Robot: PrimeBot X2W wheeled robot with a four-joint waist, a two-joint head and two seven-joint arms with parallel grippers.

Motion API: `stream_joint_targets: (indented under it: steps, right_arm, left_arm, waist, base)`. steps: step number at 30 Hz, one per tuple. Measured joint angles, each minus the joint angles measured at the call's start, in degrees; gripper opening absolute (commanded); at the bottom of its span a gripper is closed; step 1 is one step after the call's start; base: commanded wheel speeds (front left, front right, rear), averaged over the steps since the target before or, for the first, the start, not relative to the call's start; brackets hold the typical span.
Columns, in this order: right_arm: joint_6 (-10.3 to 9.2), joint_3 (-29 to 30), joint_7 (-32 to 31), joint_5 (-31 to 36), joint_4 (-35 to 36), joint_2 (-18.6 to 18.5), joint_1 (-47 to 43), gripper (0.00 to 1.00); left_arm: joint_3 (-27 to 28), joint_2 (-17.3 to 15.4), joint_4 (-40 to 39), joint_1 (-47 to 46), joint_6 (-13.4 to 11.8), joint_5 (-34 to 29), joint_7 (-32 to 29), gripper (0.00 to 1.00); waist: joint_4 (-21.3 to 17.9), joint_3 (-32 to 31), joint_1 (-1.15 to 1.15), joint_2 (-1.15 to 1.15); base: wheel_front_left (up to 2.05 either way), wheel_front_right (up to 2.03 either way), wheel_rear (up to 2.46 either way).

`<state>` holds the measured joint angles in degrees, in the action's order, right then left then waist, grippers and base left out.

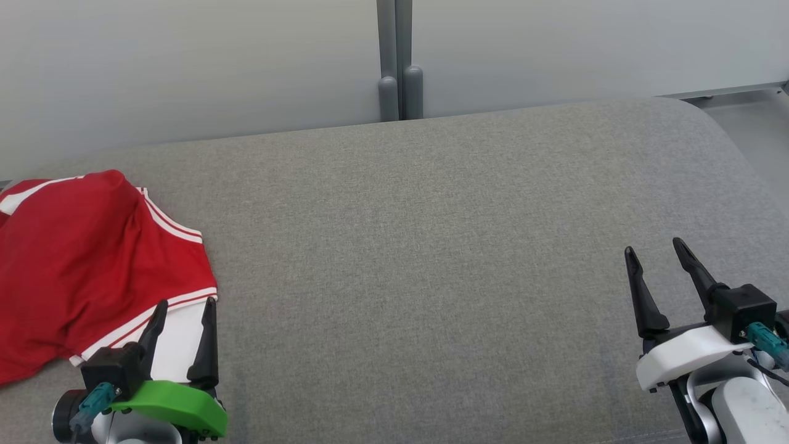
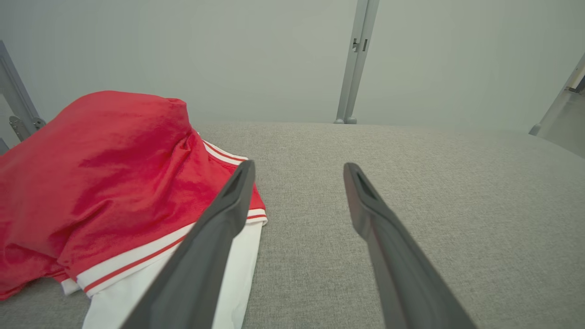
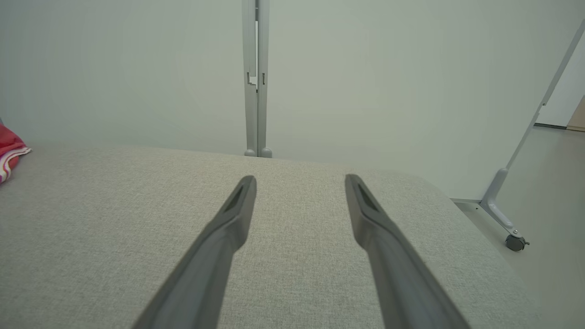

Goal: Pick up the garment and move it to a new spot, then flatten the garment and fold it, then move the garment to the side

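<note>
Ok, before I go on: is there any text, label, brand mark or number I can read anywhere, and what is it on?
None can be read.
The red garment shows only white stripes and a white panel, with no print or number on its visible side.
The left gripper, the right gripper, the grey upholstered surface and the pale partition panels show no lettering.

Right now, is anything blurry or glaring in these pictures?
Head view: soft, even light, shirt sharp, no glare. Left wrist view: mild sheen on the shirt, left gripper's fingers blurred near the lens. Right wrist view: right gripper's fingers blurred too, wall pale and flat.
</note>
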<state>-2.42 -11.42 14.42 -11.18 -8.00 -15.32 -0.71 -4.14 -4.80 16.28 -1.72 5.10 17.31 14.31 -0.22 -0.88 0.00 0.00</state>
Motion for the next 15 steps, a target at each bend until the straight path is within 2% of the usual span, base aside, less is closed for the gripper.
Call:
stream_joint_targets:
  steps: [5,15]
  right_arm:
    - [0.91,0.59,0.0,-1.0,-0.51,0.86,0.0,1.0]
    - [1.45,2.34,0.0,-0.99,-0.91,0.93,-0.21,1.0]
  left_arm:
    - [0.46,0.16,0.47,0.0,0.45,-0.01,0.11,1.0]
    - [0.51,0.44,1.32,-0.04,0.92,-0.32,0.11,1.0]
  waist:
    - [-0.12,-0.12,0.0,0.0]
    - [0.45,-0.28,0.0,0.0]
  base:
    - [0.0,0.0,0.0]
    - [0.0,0.0,0.0]
